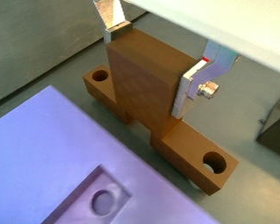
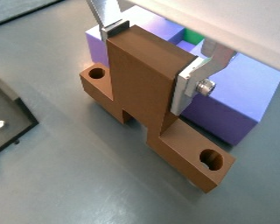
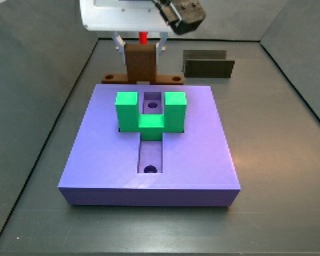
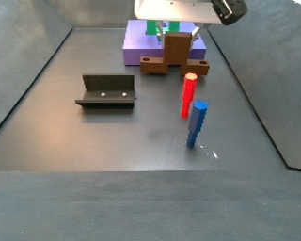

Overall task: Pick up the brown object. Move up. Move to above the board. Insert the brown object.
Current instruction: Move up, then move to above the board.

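Step in hand, judged: pick-up, at the grasp; lift just begun.

Nearest in a side view:
- blue bar (image 4: pixel 198 124), upright, square-edged, smooth and plastic-looking
- just behind, red cylinder (image 4: pixel 188 94), upright, round, same sheen
- off to the side, fixture (image 4: pixel 105 91), dark, L-shaped, matt, with two pale screw heads
- all on the grey table (image 4: pixel 116 141), dull and faintly scuffed

Next back:
- brown object (image 1: pixel 166 131), held a little above the table just beside the board's edge
- shape as seen: low bar with a round hole at each end, tall rectangular block rising from its middle
- matt brown, sharp corners, faint layered grain

Tool (image 1: pixel 149 70):
- straddles the upright block from above
- silver fingers (image 1: pixel 189 87) flat against opposite faces, no gap visible in both wrist views
- taken as clamped on the brown object

Farther:
- board (image 3: pixel 190 150), thick lavender slab, smooth top, with a central groove holding holes
- green bracket (image 3: pixel 149 122), U-shaped, blocky, seated across the groove

Farthest:
- the same dark fixture, seen from the other side, apart from the rest

Next move, judged:
- straight vertical lift continued, grip kept firm on the smooth faces
- base bar to clear the board's top edge before any sideways travel
- then alignment of the bar with the groove
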